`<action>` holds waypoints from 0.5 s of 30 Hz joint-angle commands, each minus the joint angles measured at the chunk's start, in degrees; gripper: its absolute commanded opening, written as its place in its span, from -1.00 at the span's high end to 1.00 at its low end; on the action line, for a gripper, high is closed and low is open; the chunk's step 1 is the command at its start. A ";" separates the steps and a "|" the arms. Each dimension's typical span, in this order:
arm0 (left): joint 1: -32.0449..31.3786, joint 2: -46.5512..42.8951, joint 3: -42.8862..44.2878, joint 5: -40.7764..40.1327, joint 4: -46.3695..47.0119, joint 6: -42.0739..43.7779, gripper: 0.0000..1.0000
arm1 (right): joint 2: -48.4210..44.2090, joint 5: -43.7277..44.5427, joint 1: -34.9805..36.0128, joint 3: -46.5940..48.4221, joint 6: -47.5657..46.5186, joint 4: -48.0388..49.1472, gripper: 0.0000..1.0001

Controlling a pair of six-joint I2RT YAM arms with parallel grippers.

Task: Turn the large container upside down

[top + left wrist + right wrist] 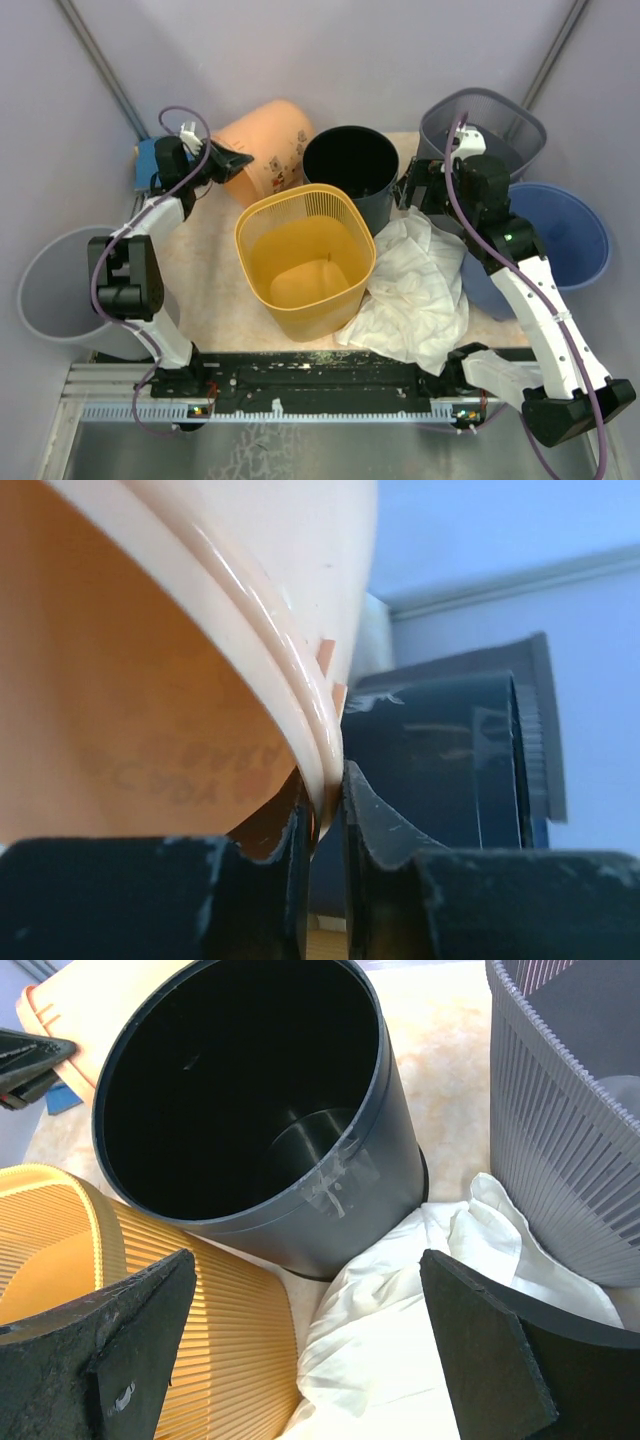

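Left pincer [325,802]: clenched on the rim of the peach container [150,680]. The lip sits between its fingers and the tipped body rises ahead of and above them. The bite looks shallow, in my judgement. You should squeeze firmly and roll the wrist slowly so the mouth swings down, clear of the black bin [400,1150] beside it. Right pincer [308,1295]: released, spread wide over the white cloth [380,1360], grasping nothing

Peach bin [270,140], black bin [350,165], yellow ribbed basket [300,255], grey ribbed basket [502,115], blue bucket [570,235], white cloth [415,290]
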 commanded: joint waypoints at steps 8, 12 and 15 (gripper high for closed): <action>-0.26 6.37 -18.78 7.50 68.89 -34.33 1.00 | 0.38 -0.86 0.14 1.86 0.44 2.17 -0.88; -0.69 9.28 -21.27 5.53 78.36 -36.77 1.00 | 0.55 -1.49 0.14 1.84 0.99 2.68 -0.88; -1.48 10.50 -23.15 4.12 83.61 -36.11 1.00 | 0.69 -1.61 0.14 1.99 1.06 2.67 -0.88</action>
